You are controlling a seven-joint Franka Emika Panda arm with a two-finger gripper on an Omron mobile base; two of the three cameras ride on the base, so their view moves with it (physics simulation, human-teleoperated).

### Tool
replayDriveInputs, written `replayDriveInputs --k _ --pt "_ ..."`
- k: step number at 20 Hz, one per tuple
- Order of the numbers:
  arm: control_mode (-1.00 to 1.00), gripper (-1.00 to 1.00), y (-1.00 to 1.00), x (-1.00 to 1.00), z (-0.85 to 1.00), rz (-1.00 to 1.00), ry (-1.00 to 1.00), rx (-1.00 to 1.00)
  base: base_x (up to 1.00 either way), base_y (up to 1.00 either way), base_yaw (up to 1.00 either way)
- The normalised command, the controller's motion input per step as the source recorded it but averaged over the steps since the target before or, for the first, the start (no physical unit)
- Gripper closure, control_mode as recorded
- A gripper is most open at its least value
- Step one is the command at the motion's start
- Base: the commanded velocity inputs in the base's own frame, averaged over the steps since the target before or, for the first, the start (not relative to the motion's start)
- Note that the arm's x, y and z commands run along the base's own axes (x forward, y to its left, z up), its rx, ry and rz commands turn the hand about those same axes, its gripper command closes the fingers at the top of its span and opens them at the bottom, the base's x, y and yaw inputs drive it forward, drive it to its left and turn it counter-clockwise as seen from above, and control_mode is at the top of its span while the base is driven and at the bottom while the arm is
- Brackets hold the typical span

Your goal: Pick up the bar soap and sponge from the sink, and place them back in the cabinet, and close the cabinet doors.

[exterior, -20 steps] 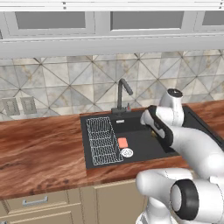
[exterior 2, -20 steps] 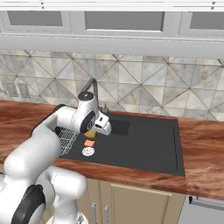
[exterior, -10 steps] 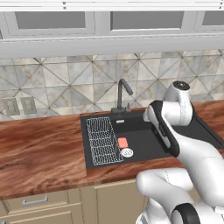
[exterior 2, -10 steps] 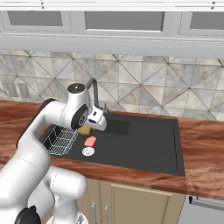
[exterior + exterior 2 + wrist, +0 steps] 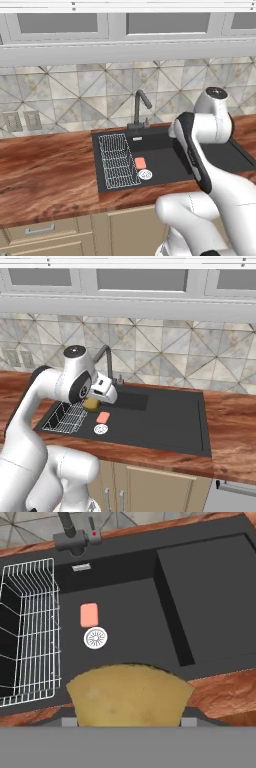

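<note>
Fingers (image 5: 98, 401) clamped on the sponge (image 5: 91, 404), held up clear of the sink (image 5: 170, 421) floor, over the middle to right part of the basin. Seen from the hand camera, sponge (image 5: 130, 694) large and close, covering the fingertips, so exact seat of the pads could not be told. Bar soap (image 5: 140, 163) lying flat on the basin floor, just beside the round drain (image 5: 145, 174) and next to the wire rack (image 5: 118, 160); in the hand view, soap (image 5: 89, 614) just above the drain (image 5: 95, 637), apart from it. Faucet (image 5: 106, 356) standing close behind the wrist. Cabinet and cabinet doors in view above and below the counter in both base pictures.

Step in hand judged to be the carry of the sponge away from the sink toward the cabinet. Best done by lifting straight up first, well above the rim and the wooden countertop (image 5: 45, 170), before any sideways swing. Worth keeping the wrist away from the faucet spout while turning. Soft block likely to squash and creep between the pads, so grip best kept steady and swings slow. Release sensible only with the sponge resting over the shelf, not dropped from height. Soap untouched, so a second trip judged necessary, then the doors.
</note>
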Motion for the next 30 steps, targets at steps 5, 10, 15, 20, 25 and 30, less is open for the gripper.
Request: replayDriveInputs --k 5,10,15,20,25,30 --pt "-1.00 1.00 0.00 -0.38 0.31 0.00 -0.01 0.00 0.00 0.00 0.00" --pt "-1.00 1.00 0.00 -0.27 0.28 0.02 -0.03 0.00 0.00 0.00 0.00" --pt "-1.00 1.00 0.01 -0.14 0.14 0.02 -0.04 0.00 0.00 0.00 0.00" --pt "-1.00 1.00 -0.02 -0.16 0.11 0.08 -0.05 0.00 0.00 0.00 0.00" --pt "-1.00 1.00 0.00 -0.20 0.12 0.07 -0.06 0.00 0.00 0.00 0.00" --pt "-1.00 1.00 0.06 -0.17 0.27 0.02 -0.03 -0.02 0.00 0.00 0.00"
